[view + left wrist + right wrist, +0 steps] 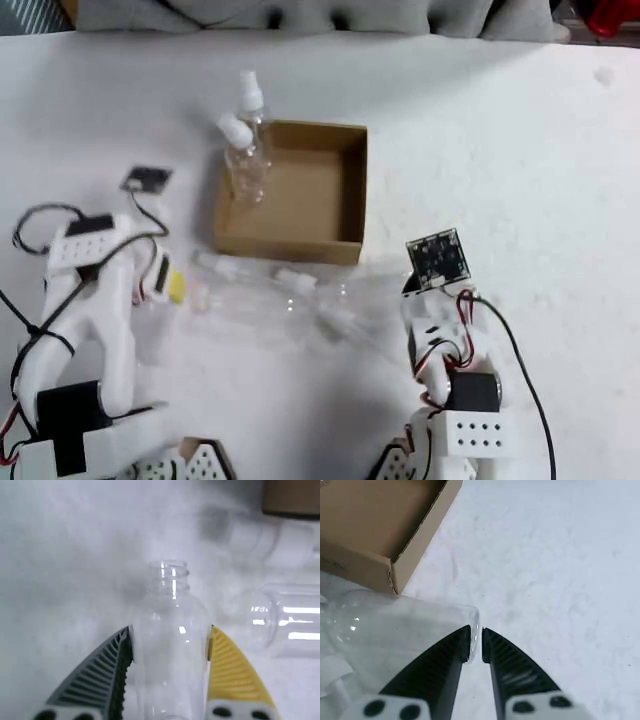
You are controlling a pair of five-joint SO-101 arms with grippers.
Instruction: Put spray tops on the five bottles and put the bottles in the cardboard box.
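High view overhead; wrist views close; sharing cardboard box [290, 243].

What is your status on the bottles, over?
Left gripper shut on open bottle. Right gripper shut, tips at lying bottle. Two capped bottles in box. Loose tops lie before box.

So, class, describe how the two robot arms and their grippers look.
The left arm and right arm are white with black motor blocks and red-and-black wires. The left gripper has ribbed fingers, one grey, one yellow; the right gripper has two black ones.
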